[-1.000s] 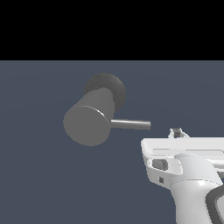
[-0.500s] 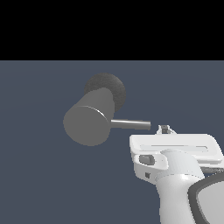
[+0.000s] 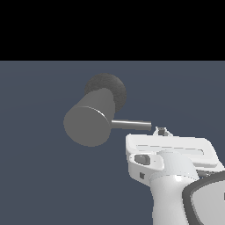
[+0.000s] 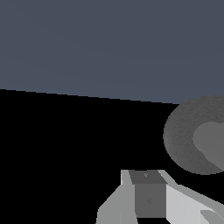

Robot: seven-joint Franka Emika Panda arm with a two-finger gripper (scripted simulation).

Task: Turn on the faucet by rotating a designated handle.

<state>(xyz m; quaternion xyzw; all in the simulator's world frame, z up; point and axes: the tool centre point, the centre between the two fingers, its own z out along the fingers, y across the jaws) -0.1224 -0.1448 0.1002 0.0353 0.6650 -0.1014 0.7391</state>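
Flat slate-blue ground [image 3: 39, 184] under a black band. Faucet [image 3: 88, 124] sits mid-scene in the exterior view, thick grey cylinder tilted toward the camera on a dark speckled round base [image 3: 113, 88]. Handle [image 3: 131, 125], a thin shiny rod, sticks out toward the exterior view's right. Gripper [image 3: 161, 130] just beside the rod's free end; contact can't be judged. Fingers look close together, nothing held, though the white arm [image 3: 169, 176] hides most of them. Wrist view: one dark fingertip [image 4: 148, 192], base [image 4: 181, 135] beyond.
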